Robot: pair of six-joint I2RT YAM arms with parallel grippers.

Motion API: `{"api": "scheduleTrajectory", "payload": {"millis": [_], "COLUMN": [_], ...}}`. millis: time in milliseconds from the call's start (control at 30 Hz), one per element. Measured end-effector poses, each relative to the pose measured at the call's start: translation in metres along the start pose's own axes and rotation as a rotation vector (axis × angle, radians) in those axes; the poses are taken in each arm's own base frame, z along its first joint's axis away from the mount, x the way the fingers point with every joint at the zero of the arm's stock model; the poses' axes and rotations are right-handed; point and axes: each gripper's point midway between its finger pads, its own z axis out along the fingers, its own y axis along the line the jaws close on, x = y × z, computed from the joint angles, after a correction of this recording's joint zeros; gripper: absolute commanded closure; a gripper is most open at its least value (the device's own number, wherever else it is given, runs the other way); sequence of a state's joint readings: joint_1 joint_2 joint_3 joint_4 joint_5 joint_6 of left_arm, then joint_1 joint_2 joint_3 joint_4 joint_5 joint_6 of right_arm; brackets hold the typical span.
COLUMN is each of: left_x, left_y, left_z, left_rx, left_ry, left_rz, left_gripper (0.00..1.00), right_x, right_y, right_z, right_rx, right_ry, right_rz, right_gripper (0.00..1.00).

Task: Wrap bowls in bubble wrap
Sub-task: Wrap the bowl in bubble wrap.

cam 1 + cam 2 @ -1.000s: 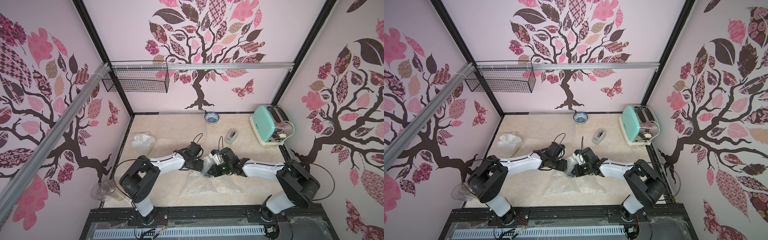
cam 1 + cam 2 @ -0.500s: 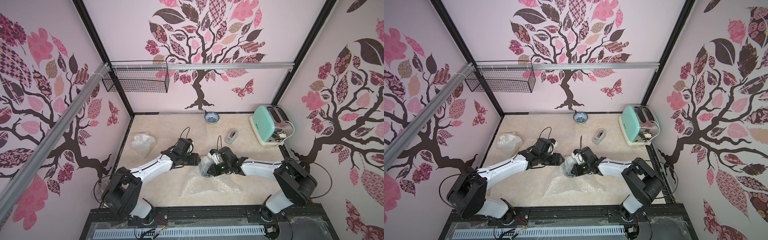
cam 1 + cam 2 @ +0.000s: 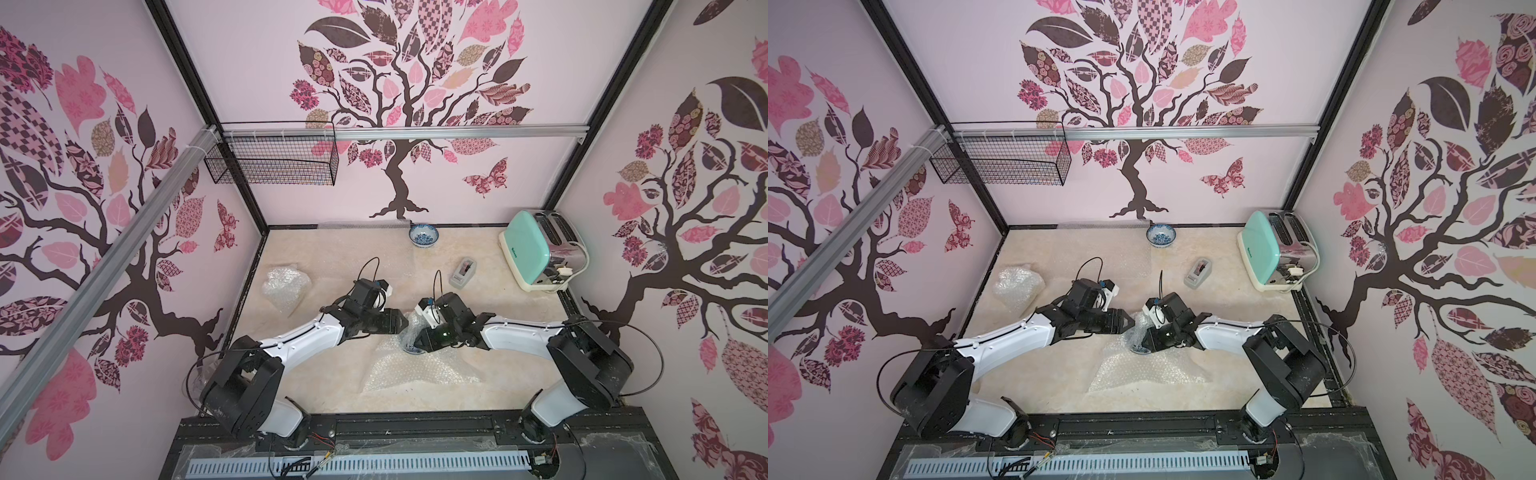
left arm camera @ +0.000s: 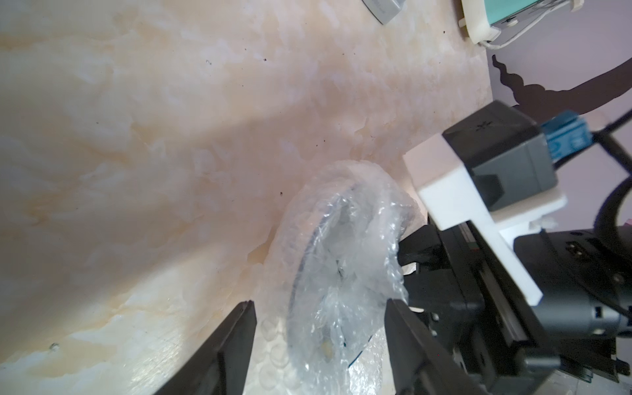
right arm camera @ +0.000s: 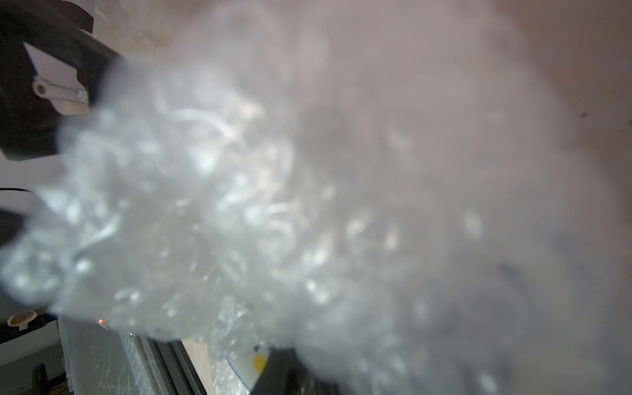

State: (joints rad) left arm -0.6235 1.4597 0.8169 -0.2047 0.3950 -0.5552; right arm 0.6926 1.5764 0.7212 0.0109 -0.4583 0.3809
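The clear, bubbled plastic sheet (image 3: 419, 368) is pinched by the right claw (image 4: 407, 254) over a small blue-and-white ceramic bowl (image 3: 410, 349) — the left claw (image 4: 318, 302) is spread apart.

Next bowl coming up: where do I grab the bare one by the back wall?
Probably pinch the bowl by its near rim from above, one finger inside: it stands upright, mouth open, with the back wall close behind.

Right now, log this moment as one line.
left gripper: open, flanking bowl | right gripper: shut on bubble wrap over bowl | second bowl: unwrapped
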Motion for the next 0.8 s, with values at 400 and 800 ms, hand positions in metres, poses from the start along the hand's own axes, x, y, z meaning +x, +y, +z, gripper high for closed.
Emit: {"api": "scheduleTrajectory", "payload": {"millis": [400, 800], "left_x": [0.012, 0.01], "left_y": [-0.004, 0.018], "left_z": [0.016, 0.044], "left_rx": [-0.024, -0.17], "left_ry": [0.046, 0.075], "left_rz": [0.035, 0.047], "left_gripper": [0.33, 0.45], "right_x": [0.002, -0.001], "right_y": [-0.001, 0.001], "right_z": [0.001, 0.0], "right_rx": [0.007, -0.001], "right_ry": [0.013, 0.008], "right_rz": [0.003, 0.0], "right_gripper": [0.86, 0.79]}}
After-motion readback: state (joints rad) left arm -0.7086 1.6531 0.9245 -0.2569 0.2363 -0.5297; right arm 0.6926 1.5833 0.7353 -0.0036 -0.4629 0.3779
